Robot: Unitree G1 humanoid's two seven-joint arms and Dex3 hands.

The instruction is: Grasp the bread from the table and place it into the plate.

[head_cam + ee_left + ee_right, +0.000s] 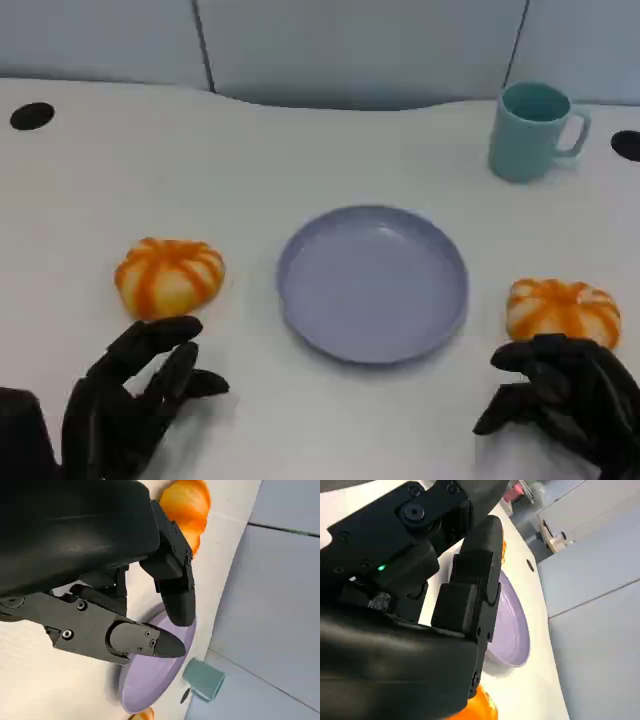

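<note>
Bread rolls, orange-striped, lie on the white table [300,420], one [169,276] left of the lavender plate [372,281] and one [563,309] right of it, both apart from its rim; nothing sits in the plate; the left hand [130,400] hovers just before the left roll, fingers spread, grasping nothing; the right hand [565,400] is loosely curled just before the right roll, also holding nothing; grasping and placing remain; a teal mug [534,130] stands beyond the plate

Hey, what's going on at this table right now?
A humanoid robot is set to put bread on the lavender plate, which has nothing on it. Two orange-striped buns lie on the white table: the left bun just beyond the left hand, the right bun just beyond the right hand. Neither hand holds anything yet. A teal mug stands at the back right.
</note>
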